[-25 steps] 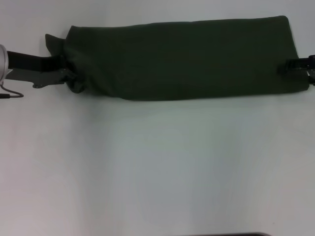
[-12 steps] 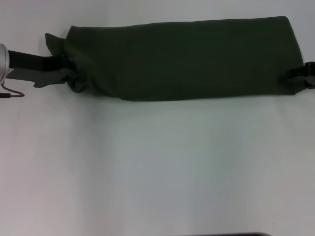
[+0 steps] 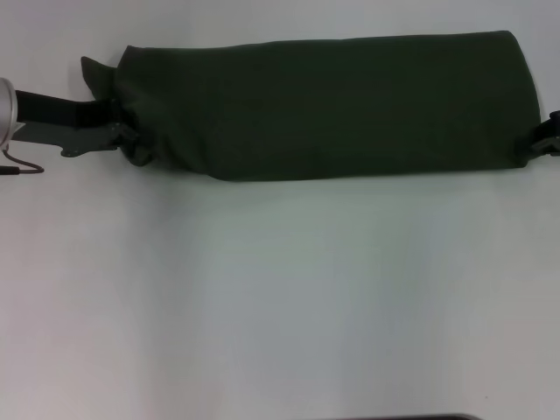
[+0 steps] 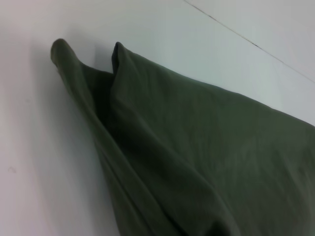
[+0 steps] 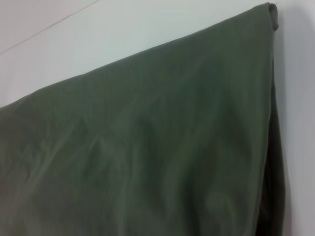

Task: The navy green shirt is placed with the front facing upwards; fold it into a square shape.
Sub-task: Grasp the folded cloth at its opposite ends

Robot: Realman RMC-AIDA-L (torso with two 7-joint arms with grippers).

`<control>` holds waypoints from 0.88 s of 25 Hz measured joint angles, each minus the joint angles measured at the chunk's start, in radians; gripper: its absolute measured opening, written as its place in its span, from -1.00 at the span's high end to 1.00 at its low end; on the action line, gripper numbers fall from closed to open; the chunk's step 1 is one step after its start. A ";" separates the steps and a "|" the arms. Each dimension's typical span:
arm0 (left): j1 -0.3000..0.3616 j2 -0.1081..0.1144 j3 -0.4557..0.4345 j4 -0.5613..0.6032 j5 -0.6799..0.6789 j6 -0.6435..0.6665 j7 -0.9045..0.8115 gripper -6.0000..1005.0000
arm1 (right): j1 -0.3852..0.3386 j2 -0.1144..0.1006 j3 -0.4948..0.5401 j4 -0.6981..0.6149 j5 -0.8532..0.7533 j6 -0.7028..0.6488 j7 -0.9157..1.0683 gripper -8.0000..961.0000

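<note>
The navy green shirt lies as a long, plain dark green band across the far part of the white table, with no lettering showing. At its left end, my left gripper is shut on a bunch of cloth. That same end shows in the left wrist view as layered folds of the shirt. My right gripper is closing on the shirt's near right corner, at the picture's edge. In the right wrist view the shirt lies flat, with one corner showing.
My left arm's silver wrist and a thin cable reach in from the left edge. A dark strip shows at the near edge of the table. A thin seam line crosses the tabletop beyond the shirt.
My right gripper has slid right and slightly nearer, still at the shirt's near right corner by the picture's edge. The shirt's right end now looks shorter. The left gripper has not moved.
</note>
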 joint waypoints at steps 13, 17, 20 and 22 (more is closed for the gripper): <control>0.006 0.039 0.025 -0.001 0.002 0.148 0.020 0.89 | 0.000 -0.030 -0.050 -0.001 -0.036 -0.108 0.005 0.96; 0.014 0.058 0.027 -0.004 0.003 0.249 0.045 0.89 | 0.000 -0.038 -0.052 -0.003 -0.085 -0.177 0.003 0.96; 0.018 0.062 0.035 -0.010 0.036 0.308 0.061 0.89 | -0.003 -0.041 -0.052 -0.006 -0.146 -0.262 -0.007 0.96; 0.021 0.060 0.039 -0.019 0.087 0.334 0.062 0.89 | -0.004 -0.041 -0.052 -0.011 -0.160 -0.281 -0.009 0.96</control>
